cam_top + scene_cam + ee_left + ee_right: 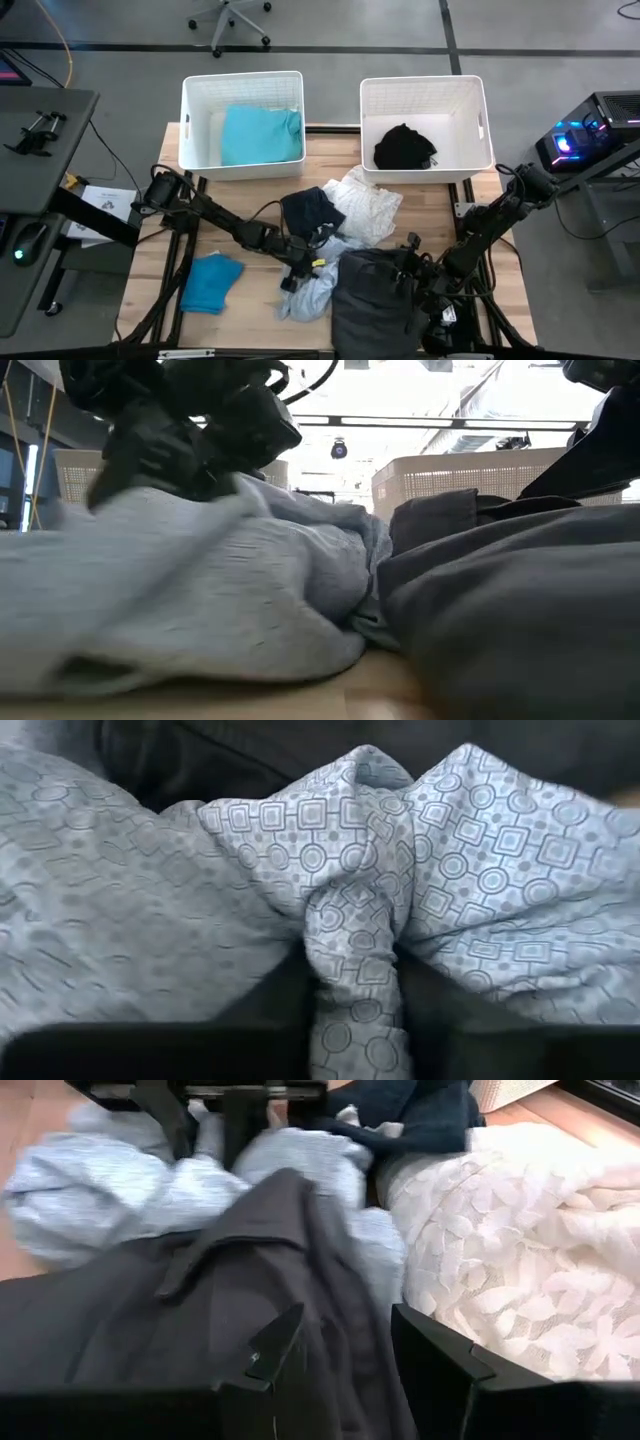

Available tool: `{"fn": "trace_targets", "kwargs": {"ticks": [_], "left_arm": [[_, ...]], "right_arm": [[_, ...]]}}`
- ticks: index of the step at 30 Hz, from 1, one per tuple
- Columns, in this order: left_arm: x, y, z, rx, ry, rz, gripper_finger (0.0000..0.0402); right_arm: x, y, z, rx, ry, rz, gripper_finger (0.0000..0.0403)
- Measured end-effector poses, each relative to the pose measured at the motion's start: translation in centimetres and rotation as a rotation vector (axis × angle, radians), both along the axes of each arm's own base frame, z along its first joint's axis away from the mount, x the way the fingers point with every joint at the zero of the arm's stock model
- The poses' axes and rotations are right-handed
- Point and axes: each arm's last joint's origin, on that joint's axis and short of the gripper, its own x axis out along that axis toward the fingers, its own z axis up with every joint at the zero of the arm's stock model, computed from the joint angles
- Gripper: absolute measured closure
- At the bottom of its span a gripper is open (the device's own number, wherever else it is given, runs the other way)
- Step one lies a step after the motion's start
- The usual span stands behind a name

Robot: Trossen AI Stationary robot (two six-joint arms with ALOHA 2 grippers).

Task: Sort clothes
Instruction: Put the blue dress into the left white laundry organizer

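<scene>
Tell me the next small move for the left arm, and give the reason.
Probably lift straight up. The left gripper is shut on a pinched fold of the pale blue patterned fabric garment, which lies bunched on the wooden table against the large dark grey garment. Raising it should free it. The right gripper hangs open over the grey one.

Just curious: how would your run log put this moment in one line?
left hand: shut on pale shirt | right hand: open over grey garment | baskets: teal, black

Soft printed pale blue cloth (400,900), creased and matt. Lacy white fabric (520,1260) at right of frame beside smooth matt dark grey garment (150,1320). Pale wooden table (160,310), perforated white plastic baskets (425,90).
</scene>
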Motion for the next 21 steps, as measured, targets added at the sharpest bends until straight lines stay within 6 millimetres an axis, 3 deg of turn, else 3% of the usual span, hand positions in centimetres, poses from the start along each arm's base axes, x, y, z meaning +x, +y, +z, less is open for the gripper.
{"fn": "trace_targets", "kwargs": {"ticks": [3, 8, 14, 21], "left_arm": [[-0.3, -0.3, 0.5, -0.119, 0.048, -0.038, 0.0382], [-1.8, -0.6, 3.7, -0.203, 0.084, -0.049, 0.0375], [-4.2, -0.6, 12.0, -0.123, -0.209, -0.088, 0.0391], [-7.8, 0.6, 20.2, 0.051, -0.652, -0.028, 0.0383]], "right_arm": [[0.0, 0.0, 0.0, 0.0, 0.0, 0.0, 0.027], [0.0, 0.0, 0.0, 0.003, -0.005, 0.0, 0.027], [0.1, -0.2, 0.0, -0.021, -0.011, -0.013, 0.027], [0.3, -0.4, 0.1, -0.039, -0.004, -0.015, 0.027]]}}
